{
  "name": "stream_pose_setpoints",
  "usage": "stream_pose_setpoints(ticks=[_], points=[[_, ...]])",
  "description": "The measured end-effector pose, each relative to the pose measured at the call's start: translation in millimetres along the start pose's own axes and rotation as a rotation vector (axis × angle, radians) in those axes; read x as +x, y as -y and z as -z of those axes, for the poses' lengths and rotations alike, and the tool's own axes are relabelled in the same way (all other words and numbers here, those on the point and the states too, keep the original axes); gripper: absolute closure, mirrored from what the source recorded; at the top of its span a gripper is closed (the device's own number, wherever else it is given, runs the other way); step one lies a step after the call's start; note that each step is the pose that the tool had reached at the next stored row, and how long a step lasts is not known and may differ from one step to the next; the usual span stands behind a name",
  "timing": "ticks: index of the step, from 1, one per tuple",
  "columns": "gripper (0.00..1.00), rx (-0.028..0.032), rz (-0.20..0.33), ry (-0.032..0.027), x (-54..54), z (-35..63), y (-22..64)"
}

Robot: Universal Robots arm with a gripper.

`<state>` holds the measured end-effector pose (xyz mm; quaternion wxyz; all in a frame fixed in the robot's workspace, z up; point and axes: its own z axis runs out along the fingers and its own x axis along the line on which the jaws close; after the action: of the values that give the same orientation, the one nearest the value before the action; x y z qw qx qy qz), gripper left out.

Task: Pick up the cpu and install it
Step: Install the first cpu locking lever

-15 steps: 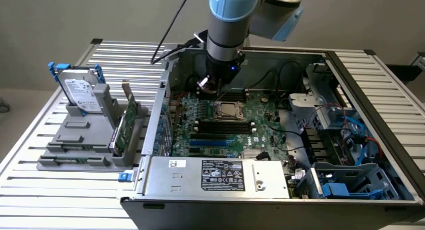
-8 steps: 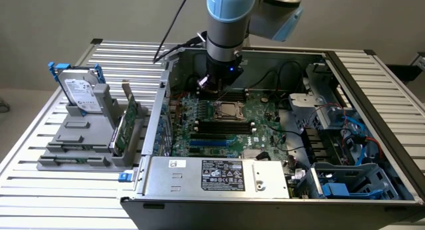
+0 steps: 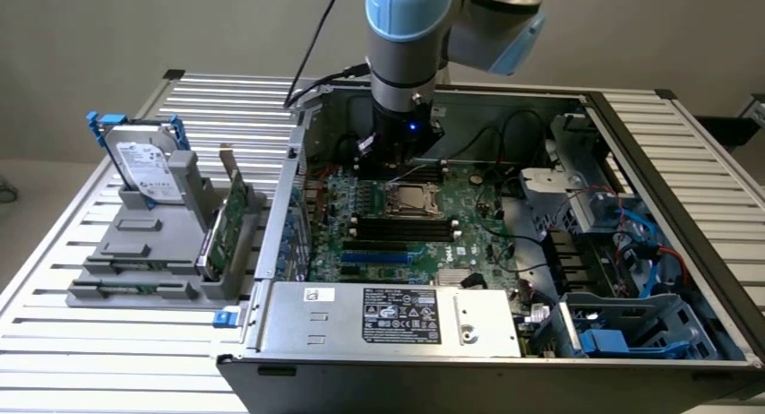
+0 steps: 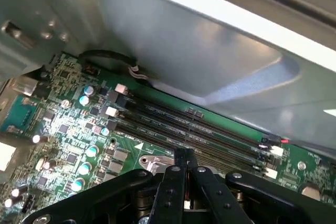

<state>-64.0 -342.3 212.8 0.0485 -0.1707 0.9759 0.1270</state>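
CPU at the socket; gripper low over the motherboard

The cpu point(image 3: 414, 197) lies as a small silvery-beige square within the metal-framed socket point(image 3: 413, 186) on the motherboard point(image 3: 478, 226), inside the open computer case point(image 3: 669, 190); whether it is fully seated cannot be told. The gripper point(image 4: 185, 174) hangs just above the socket's far edge; its black fingers point(image 4: 175, 182) are pressed close together, and they hold nothing. Risk: a tilted or misaligned chip may bend socket contacts under downward pressure; the fingers may also strike the memory slots point(image 4: 210, 135) close by, or the socket frame.
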Motion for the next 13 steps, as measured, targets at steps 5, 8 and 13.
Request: stream_pose_setpoints(ticks=[5,8,13], points=[[0.89,0.0073,-0.051,0.0125,0.0,-1.0,-0.2],[0.89,0.0089,-0.062,0.0150,-0.1,-1.3,-0.5],[0.89,0.0115,-0.081,0.0194,-0.2,-1.9,-0.9]])
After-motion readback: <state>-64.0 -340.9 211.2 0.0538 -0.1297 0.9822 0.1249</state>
